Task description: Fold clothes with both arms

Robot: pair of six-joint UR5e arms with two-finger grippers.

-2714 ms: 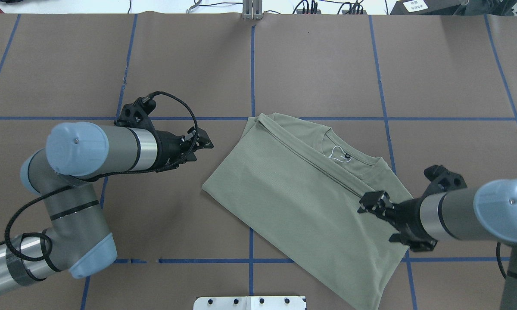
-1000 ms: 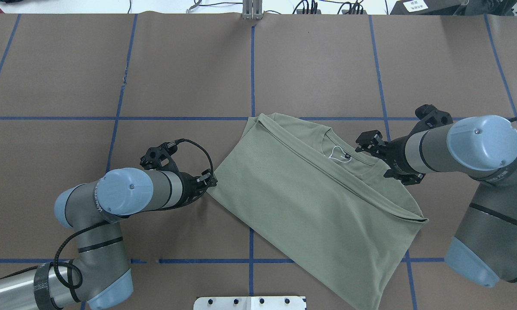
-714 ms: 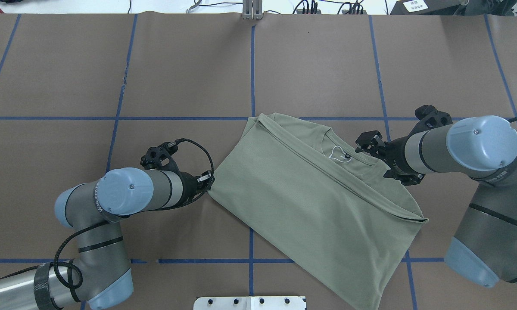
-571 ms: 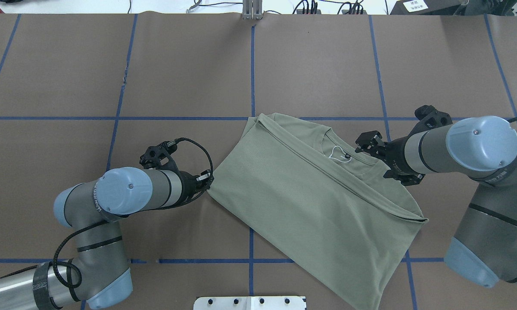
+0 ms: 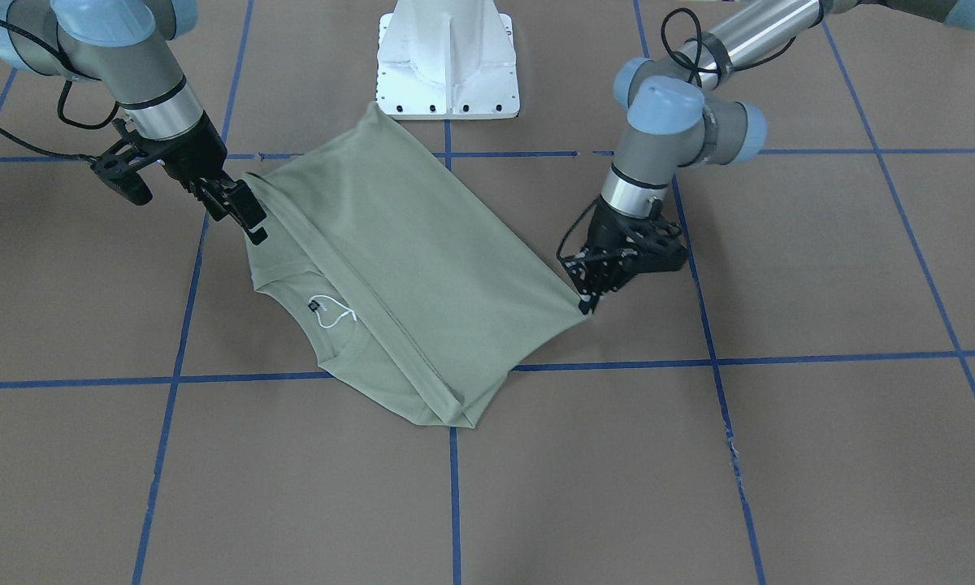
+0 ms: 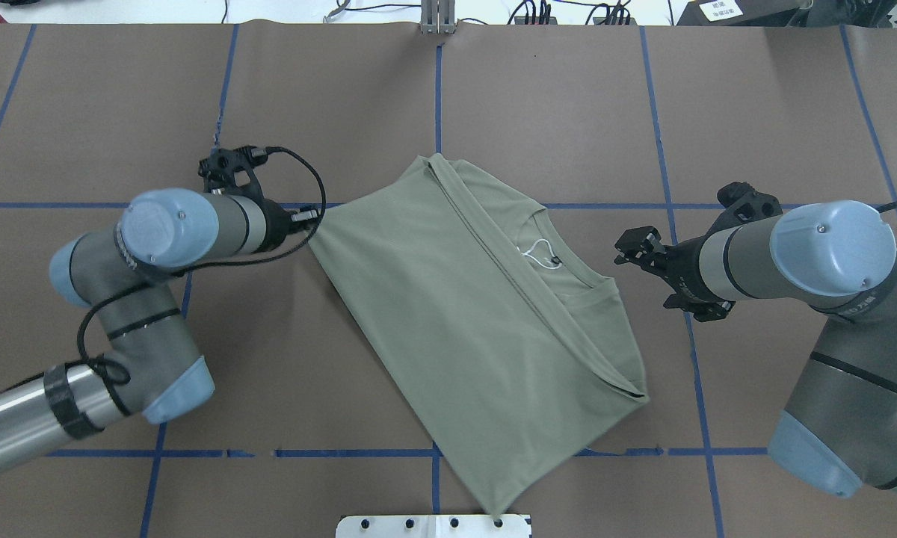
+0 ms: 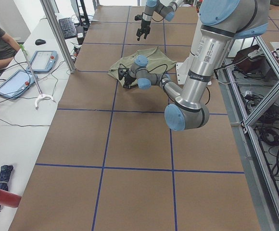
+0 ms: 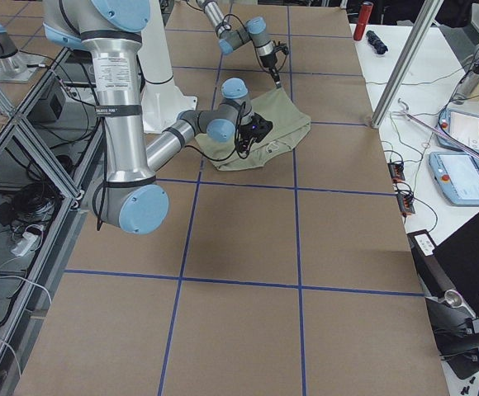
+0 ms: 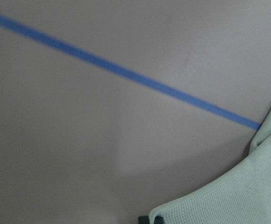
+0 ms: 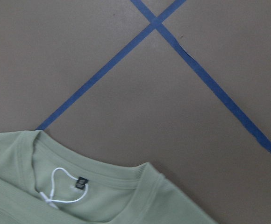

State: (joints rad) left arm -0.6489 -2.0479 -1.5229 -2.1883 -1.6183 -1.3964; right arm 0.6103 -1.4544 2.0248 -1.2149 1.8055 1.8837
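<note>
On our taped worktop (image 6: 119, 112) the green shirt (image 6: 456, 321) lies slantwise, collar (image 6: 577, 275) facing our right gripper (image 6: 646, 274), spread wide just beside it, while our left gripper (image 6: 310, 219) pinches the opposite corner.

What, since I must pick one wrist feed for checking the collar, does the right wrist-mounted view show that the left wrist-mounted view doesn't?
Only the right wrist-mounted view shows the round neckline of the sage-green knit shirt, with its dark neck label and white string tag, and two blue tape lines crossing. Only the left wrist-mounted view shows a plain shirt corner with the dark tips of the left gripper at its edge, at the picture's bottom. Both show green ribbed fabric lying on the brown table cover, and blue tape.
</note>
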